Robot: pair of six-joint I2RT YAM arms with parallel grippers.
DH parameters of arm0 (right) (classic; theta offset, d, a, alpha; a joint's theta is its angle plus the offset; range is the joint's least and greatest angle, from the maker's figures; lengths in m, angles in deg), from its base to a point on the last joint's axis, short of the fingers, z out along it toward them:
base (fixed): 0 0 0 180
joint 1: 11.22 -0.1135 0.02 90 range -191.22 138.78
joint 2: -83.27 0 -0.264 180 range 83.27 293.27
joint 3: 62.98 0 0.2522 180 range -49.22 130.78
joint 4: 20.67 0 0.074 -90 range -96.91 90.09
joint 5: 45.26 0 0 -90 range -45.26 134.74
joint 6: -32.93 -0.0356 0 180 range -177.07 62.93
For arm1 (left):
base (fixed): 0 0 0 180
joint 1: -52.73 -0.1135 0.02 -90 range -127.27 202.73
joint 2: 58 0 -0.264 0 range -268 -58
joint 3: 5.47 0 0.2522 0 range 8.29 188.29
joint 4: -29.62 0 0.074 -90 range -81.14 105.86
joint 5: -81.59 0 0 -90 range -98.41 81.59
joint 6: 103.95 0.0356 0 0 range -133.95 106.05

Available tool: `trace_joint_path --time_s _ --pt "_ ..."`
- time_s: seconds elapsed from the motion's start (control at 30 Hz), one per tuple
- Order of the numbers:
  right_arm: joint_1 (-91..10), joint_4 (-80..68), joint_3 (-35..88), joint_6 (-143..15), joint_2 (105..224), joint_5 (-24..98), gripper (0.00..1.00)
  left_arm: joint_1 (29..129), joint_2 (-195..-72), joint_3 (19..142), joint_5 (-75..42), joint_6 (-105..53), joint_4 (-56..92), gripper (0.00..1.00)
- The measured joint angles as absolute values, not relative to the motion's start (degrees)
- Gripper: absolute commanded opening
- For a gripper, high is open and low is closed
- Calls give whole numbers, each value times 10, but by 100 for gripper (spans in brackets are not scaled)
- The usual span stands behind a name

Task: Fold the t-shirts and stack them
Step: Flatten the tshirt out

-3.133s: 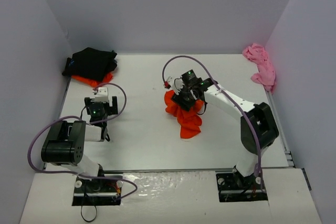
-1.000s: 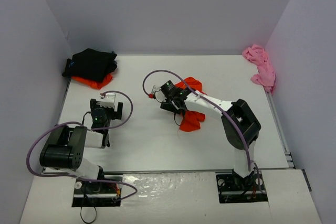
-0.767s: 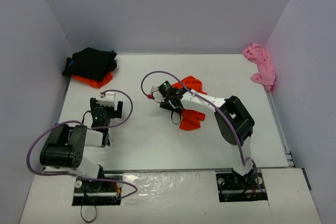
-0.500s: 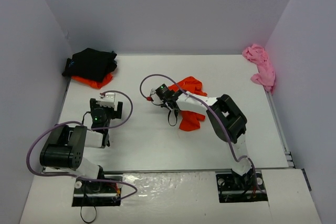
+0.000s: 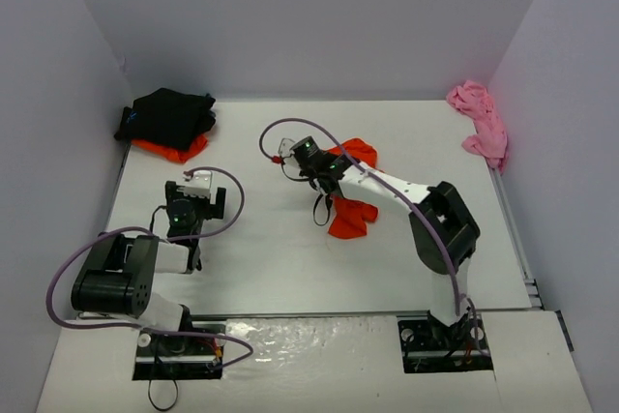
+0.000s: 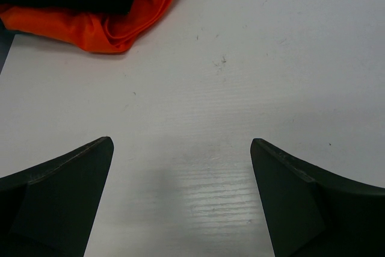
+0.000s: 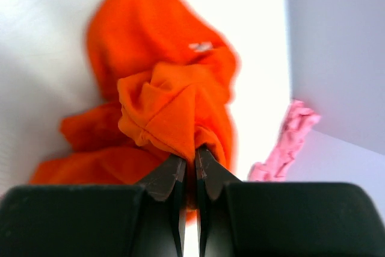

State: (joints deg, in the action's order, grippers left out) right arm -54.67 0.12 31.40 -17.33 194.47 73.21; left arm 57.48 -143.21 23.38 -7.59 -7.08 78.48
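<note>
A crumpled orange-red t-shirt [image 5: 351,218] [image 7: 156,106] lies mid-table. My right gripper [image 5: 322,173] [image 7: 190,159] is shut on a fold of its cloth. At the back left a black t-shirt [image 5: 167,116] rests on top of another orange-red t-shirt [image 5: 174,151] [image 6: 114,25]. A pink t-shirt [image 5: 481,124] [image 7: 283,145] lies bunched in the far right corner. My left gripper [image 5: 184,215] [image 6: 180,154] hovers open over bare table, short of the back-left pile, with nothing between its fingers.
White walls close in the table on the left, back and right. A purple cable [image 5: 280,132] loops above the right arm's wrist. Both arm bases [image 5: 179,350] stand at the near edge.
My right gripper has closed on the middle orange-red t-shirt and shifted slightly, dragging the cloth with it. The left arm has not moved.
</note>
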Motion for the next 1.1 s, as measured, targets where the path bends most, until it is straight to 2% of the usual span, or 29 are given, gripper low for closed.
trace_joint_path --time_s 0.13,0.27,0.4,0.53,0.63,0.87,1.1 --pt "-536 -11 317 -166 1857 740 0 575 -1394 235 -89 -71 749 97" --pt "-523 -15 319 -169 1789 739 0 574 -1354 280 -130 -61 652 97" --pt "-505 -11 323 -174 1757 736 0 577 -1359 394 -173 -55 527 97" --pt "-459 -2 339 -185 1753 718 0 596 -1395 508 -210 -74 462 97" --pt "-427 -2 327 -185 1750 717 0 627 -1463 614 -237 -74 378 97" --pt "-419 6 276 -194 1745 703 0 687 -1694 913 -318 -69 163 97" --pt "-383 7 242 -195 1721 684 0 727 -1844 1113 -360 -53 -15 97"
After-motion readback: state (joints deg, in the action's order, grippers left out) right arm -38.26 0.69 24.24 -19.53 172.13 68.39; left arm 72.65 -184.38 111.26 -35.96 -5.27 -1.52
